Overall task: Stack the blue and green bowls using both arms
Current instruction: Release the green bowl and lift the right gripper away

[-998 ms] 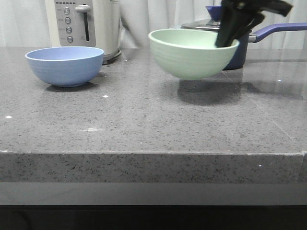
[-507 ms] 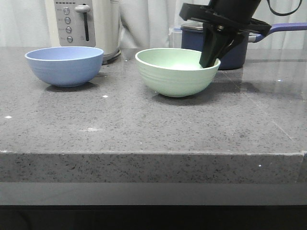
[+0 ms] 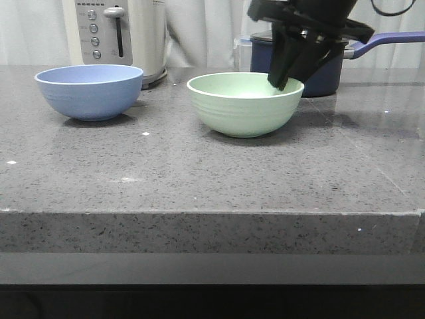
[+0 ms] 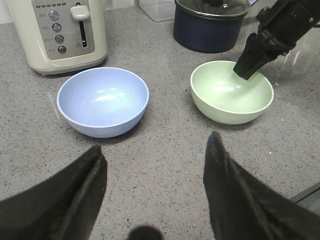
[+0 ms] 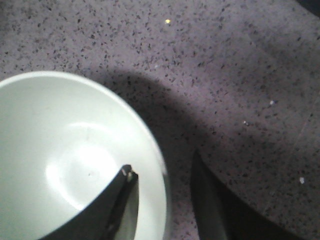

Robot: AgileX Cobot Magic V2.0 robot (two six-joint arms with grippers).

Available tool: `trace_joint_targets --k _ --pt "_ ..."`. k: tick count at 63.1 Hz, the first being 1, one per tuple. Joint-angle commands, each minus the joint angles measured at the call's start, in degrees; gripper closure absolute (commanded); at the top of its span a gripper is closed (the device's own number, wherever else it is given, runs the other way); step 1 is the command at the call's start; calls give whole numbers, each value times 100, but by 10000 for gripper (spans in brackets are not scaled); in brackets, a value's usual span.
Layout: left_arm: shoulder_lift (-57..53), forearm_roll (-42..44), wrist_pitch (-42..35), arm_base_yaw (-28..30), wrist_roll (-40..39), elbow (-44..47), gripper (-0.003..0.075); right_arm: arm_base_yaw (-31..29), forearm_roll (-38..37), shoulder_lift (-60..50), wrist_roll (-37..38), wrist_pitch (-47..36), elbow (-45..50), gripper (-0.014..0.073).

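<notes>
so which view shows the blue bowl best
The left wrist view: the blue bowl shows whole from above, inside and rim. The front view gives only its side profile. The right wrist view misses it.

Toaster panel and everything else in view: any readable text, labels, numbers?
No text can be read anywhere.
Toaster: tiny marks beside its buttons and along the top edge of the panel, too small and blurred to read.
Blue bowl, green bowl, saucepan: no markings visible.
</notes>
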Motion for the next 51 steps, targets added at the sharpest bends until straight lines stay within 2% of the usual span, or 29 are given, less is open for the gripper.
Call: trace_joint_targets --k 1,17,26,35,41,51 --pt "32 -60 -422 -47 10 -192 302 4 68 -582 -66 -76 -214 300" --pt "32 -60 -422 -47 10 -192 302 -295 -84 -1819 -317 -28 296 300" --pt "32 -60 -422 -47 10 -192 302 -685 -91 -2483 -488 -220 1121 300" --pt "32 -60 -422 -47 10 -192 302 -718 23 -2980 -956 -509 2095 315" --pt "32 -60 -422 -47 10 -192 302 -718 297 -3094 -1300 -761 2613 405" --pt "32 -60 -422 -47 10 -192 302 -711 941 -3064 -2146 -1126 3181 624"
